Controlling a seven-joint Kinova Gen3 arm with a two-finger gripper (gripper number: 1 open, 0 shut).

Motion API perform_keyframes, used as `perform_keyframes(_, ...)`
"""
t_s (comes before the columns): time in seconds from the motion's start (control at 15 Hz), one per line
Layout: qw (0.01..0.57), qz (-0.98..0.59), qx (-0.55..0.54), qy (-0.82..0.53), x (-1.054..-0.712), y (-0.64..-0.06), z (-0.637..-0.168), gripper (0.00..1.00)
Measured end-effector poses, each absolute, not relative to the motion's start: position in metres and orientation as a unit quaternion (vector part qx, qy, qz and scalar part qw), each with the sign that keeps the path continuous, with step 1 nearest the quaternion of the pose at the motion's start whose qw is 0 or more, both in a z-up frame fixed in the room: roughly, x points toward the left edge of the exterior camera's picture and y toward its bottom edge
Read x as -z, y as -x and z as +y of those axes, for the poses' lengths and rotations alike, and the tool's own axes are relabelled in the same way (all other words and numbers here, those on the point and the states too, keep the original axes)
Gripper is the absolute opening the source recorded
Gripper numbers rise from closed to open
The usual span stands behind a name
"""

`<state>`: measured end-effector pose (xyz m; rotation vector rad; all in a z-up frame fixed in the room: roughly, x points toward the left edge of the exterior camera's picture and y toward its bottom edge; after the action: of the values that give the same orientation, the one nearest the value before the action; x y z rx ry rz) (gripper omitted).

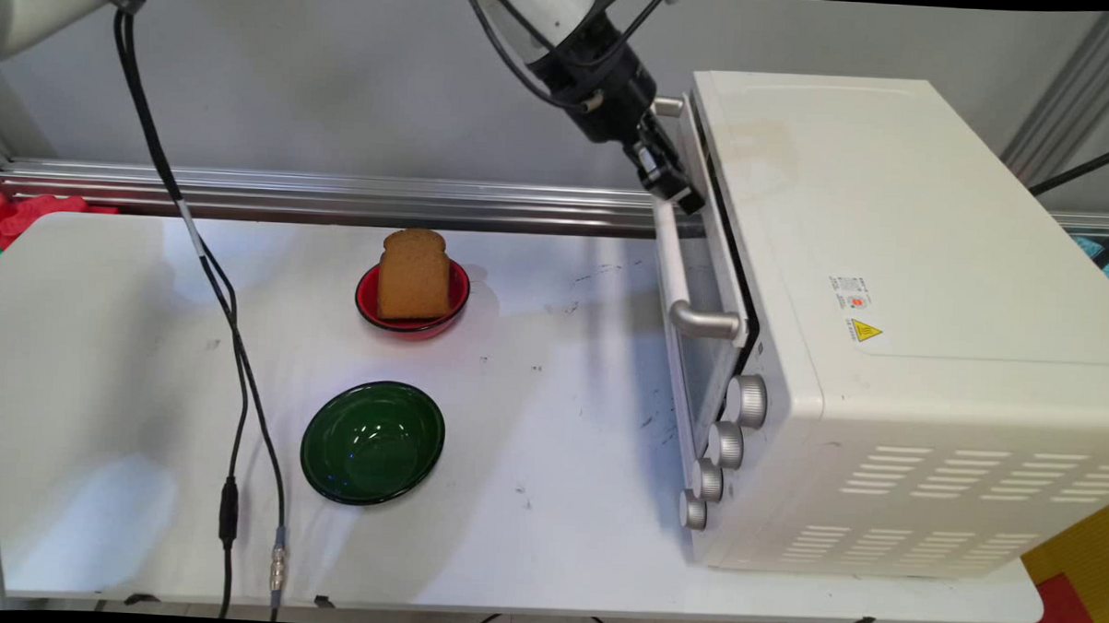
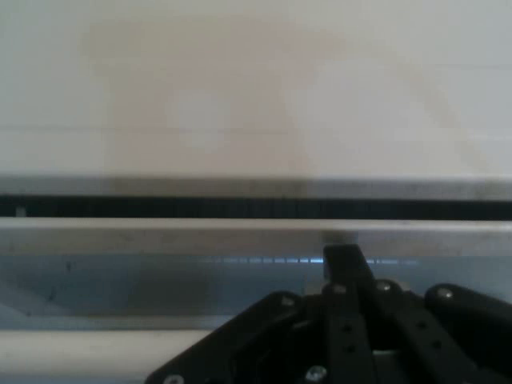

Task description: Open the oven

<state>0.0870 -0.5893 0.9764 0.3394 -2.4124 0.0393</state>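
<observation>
The gripper [image 1: 683, 189] stands at the upper edge of the toaster oven [image 1: 886, 323], at the far end of its door [image 1: 702, 298], pressed close against the door's top rim just above the long white handle [image 1: 674, 260]. Whether it touches the rim or the handle cannot be settled from either view. In the hand view the black linkage [image 2: 352, 328] rises from the bottom edge with a single fingertip showing against the door's glass; the second finger is not made out, but the jaws are closed; whether they hold anything thin cannot be told. Nothing is seen between them.

The door appears shut or very nearly so: a dark seam [image 2: 256, 208] runs between its top rim and the oven's casing, and the door stands upright against the oven front in the main view. Four round knobs [image 1: 745, 399] sit in a column below the handle, toward 6 o'clock from the gripper.

The oven occupies the table [image 1: 547, 533] at its 3 o'clock side. Well apart from it, toward 9 o'clock of the oven, a red bowl [image 1: 367, 298] carries a slice of brown bread [image 1: 414, 274] standing upright in it. At 6 o'clock from the red bowl, near it but not touching, lies a green bowl [image 1: 373, 442] with nothing in it. Black cables [image 1: 239, 374] hang down across the table's 9 o'clock portion.

As matters stand, the bread is in its bowl, the green bowl is unfilled, and the oven door is not opened.
</observation>
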Motion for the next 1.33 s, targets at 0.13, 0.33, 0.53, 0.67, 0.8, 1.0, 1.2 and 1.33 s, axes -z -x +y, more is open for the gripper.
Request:
perform_keyframes(0.13,0.338,-0.932,-0.015,-0.132,-0.971,-0.092,-0.586,0.00)
perform_keyframes(0.33,0.327,-0.936,-0.016,-0.132,-0.967,-0.101,-0.582,0.00)
perform_keyframes(0.53,0.313,-0.941,-0.020,-0.130,-0.961,-0.114,-0.580,0.00)
perform_keyframes(0.67,0.302,-0.944,-0.022,-0.129,-0.955,-0.123,-0.579,0.00)
perform_keyframes(0.8,0.292,-0.948,-0.024,-0.126,-0.948,-0.133,-0.579,0.00)
perform_keyframes(1.0,0.277,-0.952,-0.025,-0.126,-0.935,-0.149,-0.578,0.00)
perform_keyframes(1.2,0.270,-0.955,-0.027,-0.123,-0.923,-0.161,-0.578,0.00)
perform_keyframes(1.33,0.267,-0.956,-0.026,-0.122,-0.915,-0.170,-0.577,0.00)
